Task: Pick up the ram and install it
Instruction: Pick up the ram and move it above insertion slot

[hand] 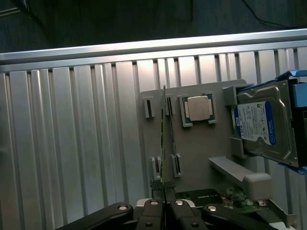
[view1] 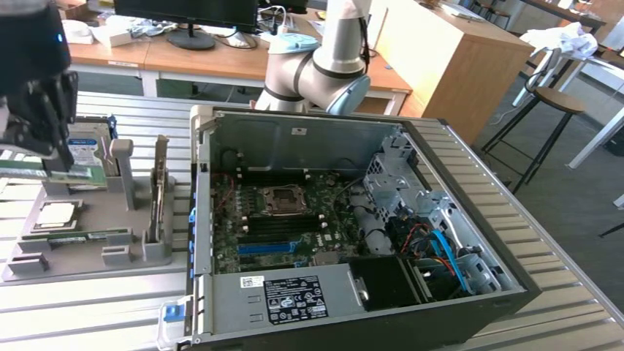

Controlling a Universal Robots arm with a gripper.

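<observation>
The ram (view1: 80, 175) is a thin green stick held level just above the grey parts tray (view1: 69, 267) at the exterior view's left. My dark gripper (view1: 57, 170) hangs over that tray, shut on the ram. In the wrist view the ram (hand: 163, 139) shows edge-on as a narrow line running away from my gripper (hand: 164, 205), with both fingers (hand: 152, 207) pressed on its near end. It hovers over the tray's small ram slots (hand: 149, 108).
The open computer case (view1: 468, 183) stands to the exterior view's right of the tray, its motherboard (view1: 283, 219) facing up. On the tray (hand: 201, 153) sit a silver processor (hand: 199, 108) and a hard drive (hand: 261, 124). An upright card (view1: 159, 191) stands at the tray's edge nearest the case.
</observation>
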